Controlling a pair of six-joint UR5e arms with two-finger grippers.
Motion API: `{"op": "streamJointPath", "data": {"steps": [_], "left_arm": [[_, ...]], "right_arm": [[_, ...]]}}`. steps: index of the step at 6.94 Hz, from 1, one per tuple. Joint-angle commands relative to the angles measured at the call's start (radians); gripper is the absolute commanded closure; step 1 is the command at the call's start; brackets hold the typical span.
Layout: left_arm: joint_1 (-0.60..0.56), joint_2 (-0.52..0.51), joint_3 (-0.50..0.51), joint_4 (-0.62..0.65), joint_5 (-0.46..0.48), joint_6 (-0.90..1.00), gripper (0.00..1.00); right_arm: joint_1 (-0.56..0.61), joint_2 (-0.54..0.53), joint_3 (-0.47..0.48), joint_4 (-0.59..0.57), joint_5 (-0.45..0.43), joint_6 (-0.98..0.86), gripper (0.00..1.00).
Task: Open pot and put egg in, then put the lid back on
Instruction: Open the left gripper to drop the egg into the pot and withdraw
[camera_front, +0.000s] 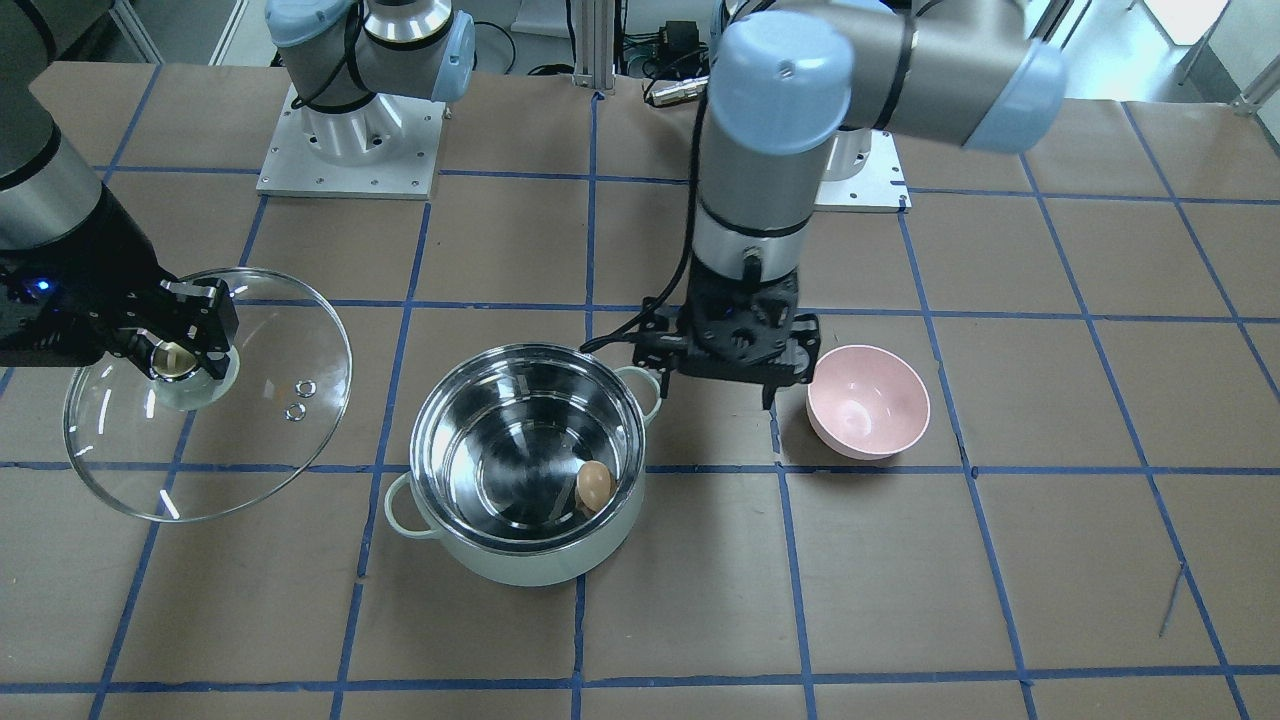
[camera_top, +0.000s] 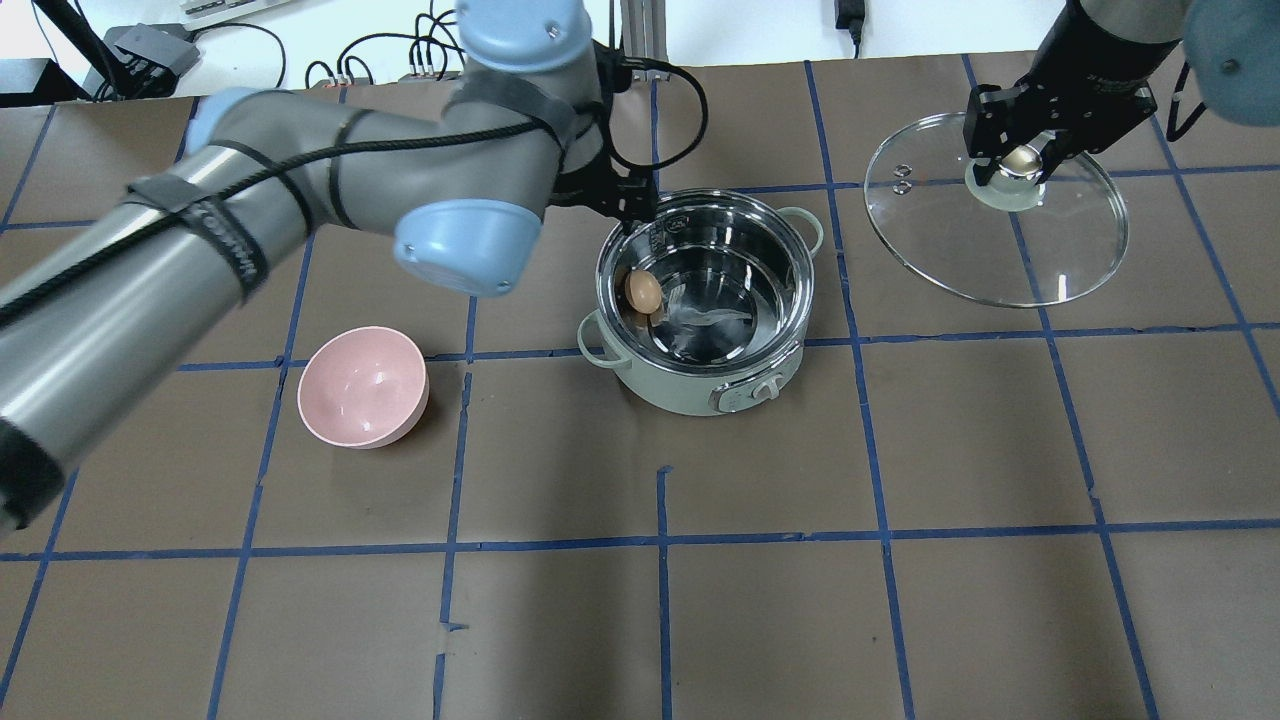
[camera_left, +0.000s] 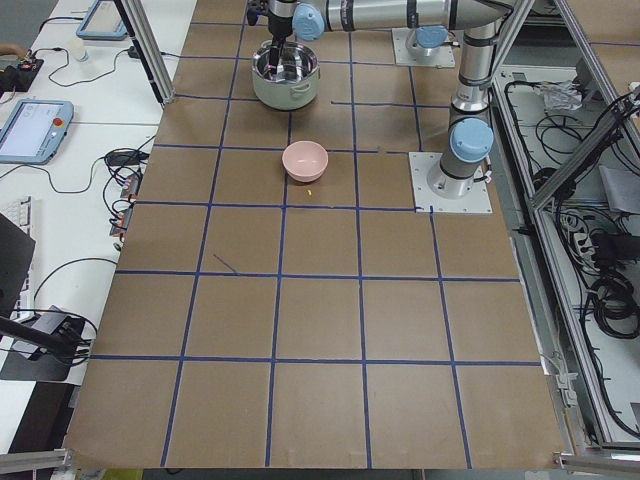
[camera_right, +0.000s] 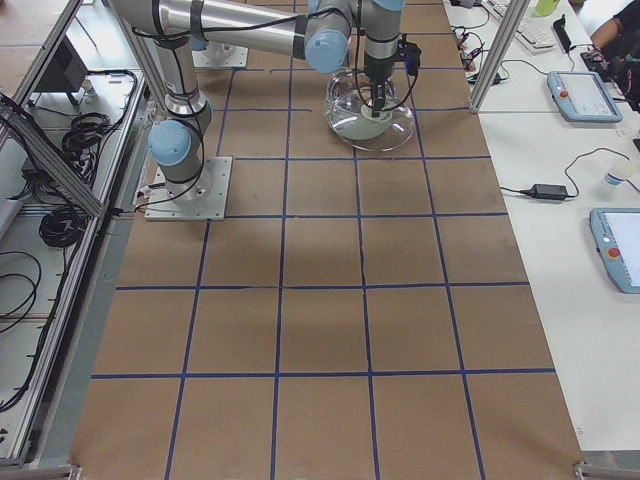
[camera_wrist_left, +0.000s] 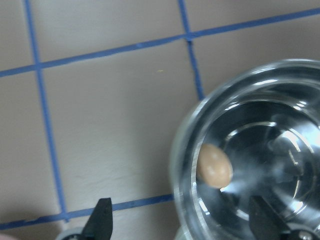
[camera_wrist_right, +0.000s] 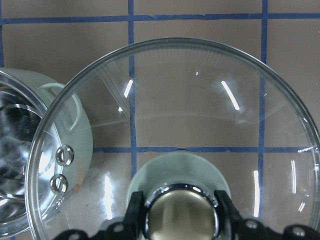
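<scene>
The mint-green pot (camera_front: 500, 562) stands uncovered in the middle of the table, and it also shows in the overhead view (camera_top: 680, 390). The light-brown egg (camera_front: 594, 485) lies inside it against the wall, seen too in the left wrist view (camera_wrist_left: 214, 166). My left gripper (camera_front: 718, 390) is open and empty, raised beside the pot's rim between the pot and a pink bowl. My right gripper (camera_front: 175, 360) is shut on the knob (camera_wrist_right: 181, 216) of the glass lid (camera_front: 260, 440). It holds the lid above the table, off to the pot's side, with its edge overlapping the pot's handle in the right wrist view.
A pink bowl (camera_front: 868, 400) stands empty on the table close to the left gripper, also in the overhead view (camera_top: 363, 387). The two arm bases are bolted at the robot's edge of the brown, blue-taped table.
</scene>
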Motion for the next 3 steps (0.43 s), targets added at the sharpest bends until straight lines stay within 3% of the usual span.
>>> {"op": "streamJointPath", "data": {"steps": [1,3], "left_arm": [[0.128,0.168,0.004,-0.270,-0.029,0.023,0.04],[0.165,0.257,0.002,-0.385,-0.024,0.026,0.04]], "right_arm": [[0.145,0.003,-0.019,-0.021,0.033,0.156,0.79],[0.296,0.068,-0.054,-0.137,0.033,0.270,0.77]]}}
